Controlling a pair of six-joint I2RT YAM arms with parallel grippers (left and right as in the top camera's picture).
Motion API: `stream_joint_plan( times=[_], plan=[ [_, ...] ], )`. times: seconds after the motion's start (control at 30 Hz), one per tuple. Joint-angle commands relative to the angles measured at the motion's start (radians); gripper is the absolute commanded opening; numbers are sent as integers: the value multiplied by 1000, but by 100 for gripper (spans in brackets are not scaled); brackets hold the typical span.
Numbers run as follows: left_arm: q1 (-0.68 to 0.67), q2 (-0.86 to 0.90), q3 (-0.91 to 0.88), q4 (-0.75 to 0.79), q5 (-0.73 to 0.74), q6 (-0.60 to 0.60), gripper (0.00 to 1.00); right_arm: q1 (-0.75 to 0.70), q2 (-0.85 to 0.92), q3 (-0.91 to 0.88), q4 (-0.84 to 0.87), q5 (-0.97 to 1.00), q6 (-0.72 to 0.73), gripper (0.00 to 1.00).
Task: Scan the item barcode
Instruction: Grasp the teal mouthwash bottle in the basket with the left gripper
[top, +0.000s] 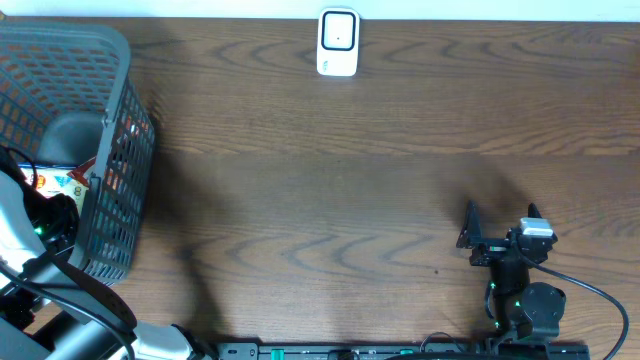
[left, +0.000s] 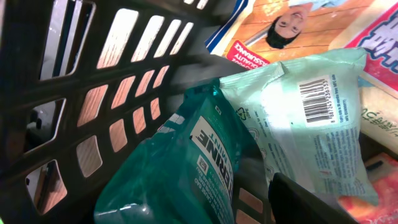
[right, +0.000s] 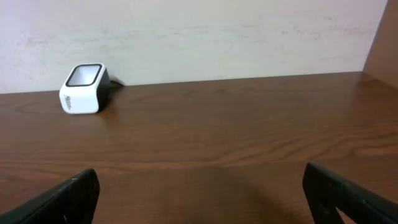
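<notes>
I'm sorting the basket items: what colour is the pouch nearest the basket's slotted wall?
Dark teal green pouch, clearest in the left wrist view.

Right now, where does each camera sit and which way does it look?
Overhead: above the table, looking down at the basket and scanner; left arm and right arm show.
Left wrist: inside the basket, facing a teal packet and a barcoded packet; one finger shows.
Right wrist: low over the table, facing the scanner and wall; both fingers show, wide apart.
Shared: the scanner, in overhead and right wrist.
</notes>
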Motion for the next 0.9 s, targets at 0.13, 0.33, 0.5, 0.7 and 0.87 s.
stream_joint_plan(
  times=[0.13, 0.33, 0.5, 0.7, 0.87],
  plan=[
    [2, -26, 38, 34, 17, 50, 11, 2, -3, -3, -2, 12, -12, 99],
    [2, -130, 58, 40, 34, 50, 11, 2, -3, -3, -2, 12, -12, 99],
    [2, -240, 66, 77, 140, 50, 11, 2, -3, -3, -2, 12, -12, 99],
    [2, -404, 66, 210, 292, 50, 11, 2, -3, -3, -2, 12, -12, 99],
    [2, -529, 66, 352, 416, 32, 12, 2, -3, -3, -2, 12, -12, 99]
  ],
)
